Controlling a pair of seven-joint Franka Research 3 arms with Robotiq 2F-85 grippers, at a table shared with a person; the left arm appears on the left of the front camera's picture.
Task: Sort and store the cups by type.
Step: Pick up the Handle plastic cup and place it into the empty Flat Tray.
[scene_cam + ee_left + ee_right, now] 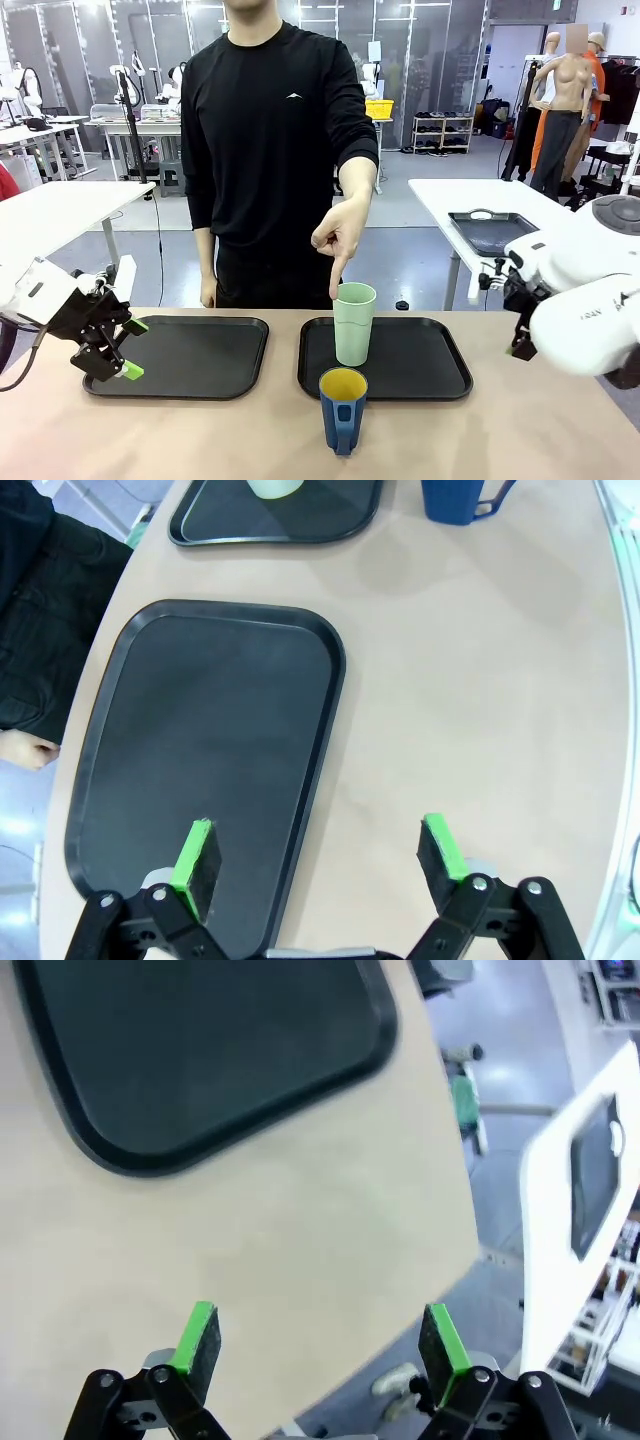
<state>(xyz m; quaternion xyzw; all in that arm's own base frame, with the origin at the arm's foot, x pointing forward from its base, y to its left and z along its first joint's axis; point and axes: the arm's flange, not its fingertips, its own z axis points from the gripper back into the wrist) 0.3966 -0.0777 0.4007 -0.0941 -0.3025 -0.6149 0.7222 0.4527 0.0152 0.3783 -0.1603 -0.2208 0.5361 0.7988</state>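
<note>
A tall mint-green cup (354, 323) stands upright on the right black tray (430, 365), and a person's finger (337, 282) points down at its rim. In front of that tray, on the bare table, stands a dark blue mug (343, 409) with a yellow inside and its handle toward me; its base shows as the mug (460, 500) in the left wrist view. My left gripper (128, 349) hovers open over the left tray's (190, 357) near-left corner, fingers (198, 865) straddling the tray's edge. My right gripper (320, 1345) is open above bare table beside the right tray's corner (200, 1050).
The person stands at the far side of the table, centred behind the trays. My right arm's white body (585, 300) hangs at the right edge. The table's right edge (450, 1260) runs just past my right gripper, with floor beyond.
</note>
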